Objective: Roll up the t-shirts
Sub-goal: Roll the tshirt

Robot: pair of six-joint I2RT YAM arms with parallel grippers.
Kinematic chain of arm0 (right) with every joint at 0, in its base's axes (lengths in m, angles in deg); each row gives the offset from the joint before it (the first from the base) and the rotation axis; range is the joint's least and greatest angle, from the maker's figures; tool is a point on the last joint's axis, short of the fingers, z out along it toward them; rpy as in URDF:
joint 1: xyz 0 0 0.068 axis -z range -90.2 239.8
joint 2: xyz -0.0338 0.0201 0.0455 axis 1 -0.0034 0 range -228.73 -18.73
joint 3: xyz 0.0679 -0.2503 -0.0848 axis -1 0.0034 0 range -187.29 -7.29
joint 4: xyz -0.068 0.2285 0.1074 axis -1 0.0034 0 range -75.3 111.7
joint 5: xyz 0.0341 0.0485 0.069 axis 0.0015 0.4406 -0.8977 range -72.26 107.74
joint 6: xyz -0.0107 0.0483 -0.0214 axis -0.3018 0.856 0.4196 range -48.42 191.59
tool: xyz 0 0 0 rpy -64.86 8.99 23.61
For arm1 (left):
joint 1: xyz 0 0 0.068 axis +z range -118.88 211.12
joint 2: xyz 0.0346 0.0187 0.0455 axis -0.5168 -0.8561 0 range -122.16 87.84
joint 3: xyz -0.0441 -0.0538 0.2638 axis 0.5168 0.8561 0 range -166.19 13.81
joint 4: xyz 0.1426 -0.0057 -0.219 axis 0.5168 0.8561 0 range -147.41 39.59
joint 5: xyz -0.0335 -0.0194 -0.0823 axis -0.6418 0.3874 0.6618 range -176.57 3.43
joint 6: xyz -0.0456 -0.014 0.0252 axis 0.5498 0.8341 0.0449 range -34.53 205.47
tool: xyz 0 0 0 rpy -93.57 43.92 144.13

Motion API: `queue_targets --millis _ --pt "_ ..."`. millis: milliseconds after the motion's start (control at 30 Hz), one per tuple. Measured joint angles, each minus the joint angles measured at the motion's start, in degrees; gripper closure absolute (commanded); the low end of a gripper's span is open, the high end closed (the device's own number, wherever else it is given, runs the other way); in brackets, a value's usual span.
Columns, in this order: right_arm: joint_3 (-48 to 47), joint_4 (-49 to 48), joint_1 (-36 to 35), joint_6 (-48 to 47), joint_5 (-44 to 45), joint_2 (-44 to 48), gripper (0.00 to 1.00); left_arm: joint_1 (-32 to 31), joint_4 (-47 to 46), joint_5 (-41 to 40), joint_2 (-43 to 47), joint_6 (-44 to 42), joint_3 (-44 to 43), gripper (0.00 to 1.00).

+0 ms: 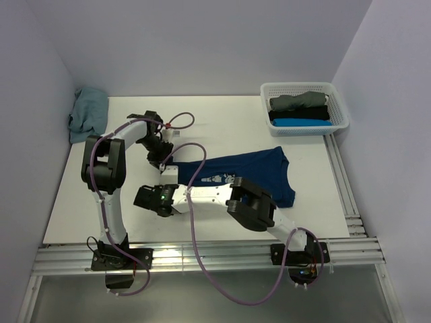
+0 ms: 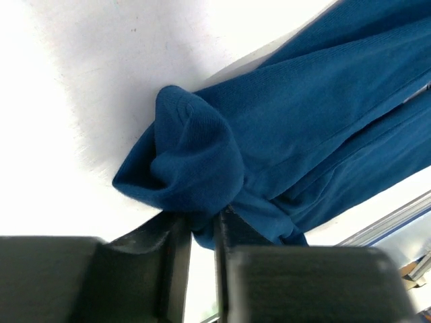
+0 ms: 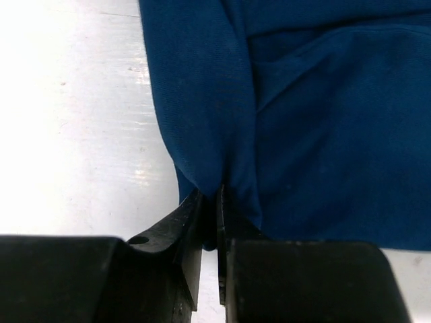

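navy t-shirt (image 1: 262, 176), long axis left-right, left hand (image 2: 202, 221) opening at left end, right hand (image 3: 210, 196) pinching left end

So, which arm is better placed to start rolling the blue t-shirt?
Probably right: the right pincer is shut on a smooth fold of the t-shirt, while the left pincer is opening on a bunched corner.

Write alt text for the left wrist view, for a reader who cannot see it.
The left gripper, opening, has a bunched fold of a navy blue t-shirt between its black fingers. The shirt trails to the upper right across a white table.
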Motion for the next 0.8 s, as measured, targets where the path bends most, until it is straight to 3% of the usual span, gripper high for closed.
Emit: queue_targets --millis 200,300,533,800 --pt "19.7 -20.1 0.5 0.5 -2.0 10.1 0.88 0.0 1.3 0.7 0.0 -1.3 -2.9 0.43" --pt "31.6 -33.9 1.4 1.3 -5.2 15.8 0.89 0.1 2.5 2.5 0.0 -2.3 -5.9 0.37" --pt "52.2 -62.2 4.6 6.4 -12.2 22.3 0.90 1.5 6.0 10.2 0.3 -5.7 -11.2 0.34" --pt "67.2 -92.4 8.7 15.5 -18.8 20.4 0.91 5.6 7.9 16.7 0.7 -9.9 -6.8 0.33"
